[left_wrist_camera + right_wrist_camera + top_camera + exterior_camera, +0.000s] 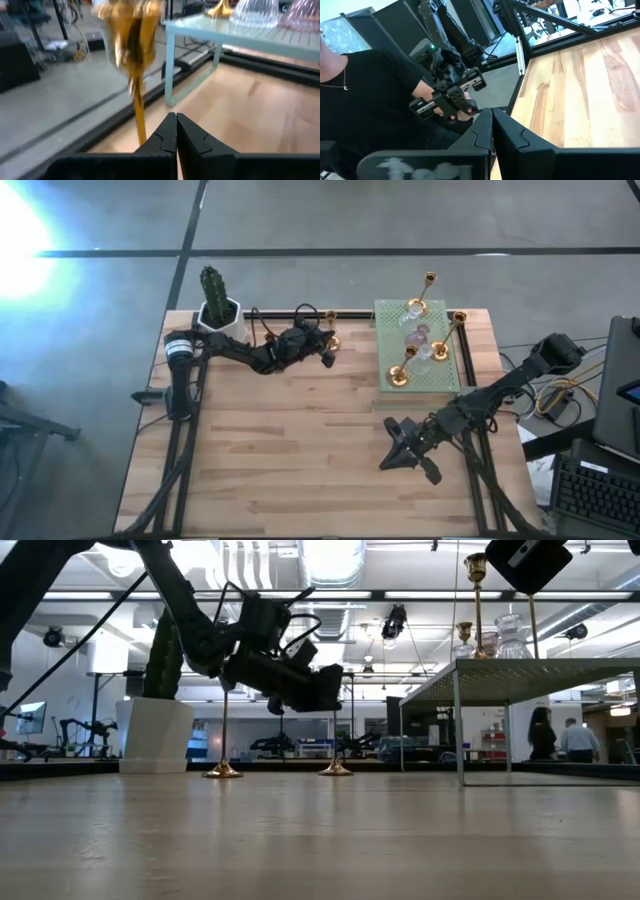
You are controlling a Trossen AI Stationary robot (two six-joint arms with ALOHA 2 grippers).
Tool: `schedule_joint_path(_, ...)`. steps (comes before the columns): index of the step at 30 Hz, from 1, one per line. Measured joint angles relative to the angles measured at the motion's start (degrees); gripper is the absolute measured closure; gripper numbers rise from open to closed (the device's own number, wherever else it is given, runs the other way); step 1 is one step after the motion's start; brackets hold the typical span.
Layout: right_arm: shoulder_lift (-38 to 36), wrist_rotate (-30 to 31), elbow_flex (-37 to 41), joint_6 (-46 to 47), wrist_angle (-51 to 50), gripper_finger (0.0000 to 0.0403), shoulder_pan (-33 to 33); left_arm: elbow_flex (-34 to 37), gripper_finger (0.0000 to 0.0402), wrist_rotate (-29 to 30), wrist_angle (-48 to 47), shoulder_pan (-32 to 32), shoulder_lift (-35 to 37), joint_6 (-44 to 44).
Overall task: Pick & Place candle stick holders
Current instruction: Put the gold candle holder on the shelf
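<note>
Two gold candle stick holders stand on their round bases near the table's far edge: one point(305, 311) point(222, 769) farther left, the other point(331, 340) point(335, 769) right by my left gripper point(327, 357) point(176, 124). That gripper is shut, nothing between its fingers, and the nearer holder's stem point(139, 116) rises just beside them. More gold and clear glass holders point(421, 335) stand on the raised green mat point(448, 370). My right gripper point(392, 457) point(492, 119) is shut, off the tabletop near the table's right front. My left gripper reaches about level toward the holder from the table's left. The stem point(142, 134) passes behind the outer side of one finger point(162, 137). Whether finger and stem touch, I cannot tell.
A white pot with a green cactus point(216, 304) point(156, 730) stands at the far left corner. The green mat is a raised platform on thin legs point(458, 725). In the right wrist view a person's hand point(427, 92) holds a dark device beyond the table.
</note>
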State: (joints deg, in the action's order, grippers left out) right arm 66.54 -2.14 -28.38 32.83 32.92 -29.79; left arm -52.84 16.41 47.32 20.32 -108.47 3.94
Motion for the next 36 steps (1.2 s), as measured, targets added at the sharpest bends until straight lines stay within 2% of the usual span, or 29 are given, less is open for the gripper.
schedule_joint_path(5,0.0,0.7,0.0,0.0,-0.1,0.0394,-0.8,2.4,0.0387,0.2,-0.6,-1.1,1.2,1.9)
schedule_joint_path(9,0.0,0.8,0.0,0.0,-0.1,0.0394,-0.8,2.5,0.0364,5.5,-0.7,-0.9,1.6,1.1)
schedule_joint_path(18,0.0,0.8,0.1,-0.3,-0.1,0.0394,-0.8,0.8,0.0254,7.6,-0.6,-0.7,2.0,0.4)
schedule_joint_path(22,0.0,0.8,0.1,-0.4,-0.1,0.0394,-0.8,-0.1,0.0221,7.7,-0.8,0.0,2.0,0.3)
schedule_joint_path(27,0.0,0.8,0.1,-0.5,-0.1,0.0394,-0.8,-1.6,0.0212,6.2,-1.0,1.8,2.0,0.0)
schedule_joint_path(36,0.0,0.8,0.1,-0.5,-0.1,0.0394,-0.8,-3.4,0.0213,-1.6,-6.0,3.8,1.9,0.6)
